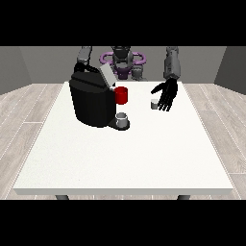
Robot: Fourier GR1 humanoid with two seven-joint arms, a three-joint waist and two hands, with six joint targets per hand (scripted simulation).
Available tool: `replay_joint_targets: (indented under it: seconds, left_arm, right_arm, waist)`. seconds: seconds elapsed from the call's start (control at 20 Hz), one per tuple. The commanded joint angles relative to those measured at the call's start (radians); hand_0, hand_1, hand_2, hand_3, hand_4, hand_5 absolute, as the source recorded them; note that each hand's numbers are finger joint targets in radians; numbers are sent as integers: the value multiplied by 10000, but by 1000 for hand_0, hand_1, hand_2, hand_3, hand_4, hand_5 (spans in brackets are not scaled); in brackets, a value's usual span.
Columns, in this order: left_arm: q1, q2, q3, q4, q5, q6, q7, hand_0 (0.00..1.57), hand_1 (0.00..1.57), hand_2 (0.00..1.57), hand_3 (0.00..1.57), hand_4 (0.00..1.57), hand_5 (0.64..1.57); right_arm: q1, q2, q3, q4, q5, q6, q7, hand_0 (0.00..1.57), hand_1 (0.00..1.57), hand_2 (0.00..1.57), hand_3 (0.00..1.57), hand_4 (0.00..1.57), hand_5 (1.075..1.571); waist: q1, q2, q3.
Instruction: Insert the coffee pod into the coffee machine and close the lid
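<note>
A black coffee machine (91, 101) stands on the left half of the white table (125, 153), its grey lid (107, 75) tilted up. A small grey cup (122, 118) sits on its drip base, and the red pod holder is above it. The small grey coffee pod (154, 104) rests on the table right of the machine. The hand at the view's right (167, 94) hangs beside the pod with straight fingers pointing down, its thumb toward the pod. The hand at the view's left is partly hidden behind the machine.
The table's front edge (125, 190) runs near the bottom of the view. White tabletop stretches in front of the machine and to its right. The robot's torso (122, 60) stands behind the far edge.
</note>
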Motion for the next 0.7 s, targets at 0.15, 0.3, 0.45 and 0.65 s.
replay_joint_targets:
  seconds: [0.15,0.3,0.45,0.65]
  left_arm:
    - [-500,-354,-351,798,-1448,1597,-600,839,839,918,756,298,1571]
    - [-496,-125,-514,1082,-1872,1904,-1541,1071,1071,1132,931,465,1571]
    - [-820,-150,-957,1477,-2666,1776,-714,924,924,1016,845,413,1571]
    - [-917,-106,-1316,2001,-3138,1056,-429,872,872,1024,880,339,1571]
  right_arm:
    - [-439,-154,-493,801,-287,191,-280,0,0,0,0,0,1571]
    - [-448,-186,-362,1051,-177,301,-804,0,0,0,0,0,1571]
    - [-503,132,-30,1288,126,-49,-387,0,0,0,0,0,1571]
    - [-255,-66,-67,1447,-51,362,-242,0,0,0,0,0,1571]
  waist:
    - [118,285,1]
    - [244,592,-1]
    - [158,217,1]
    - [-124,-213,1]
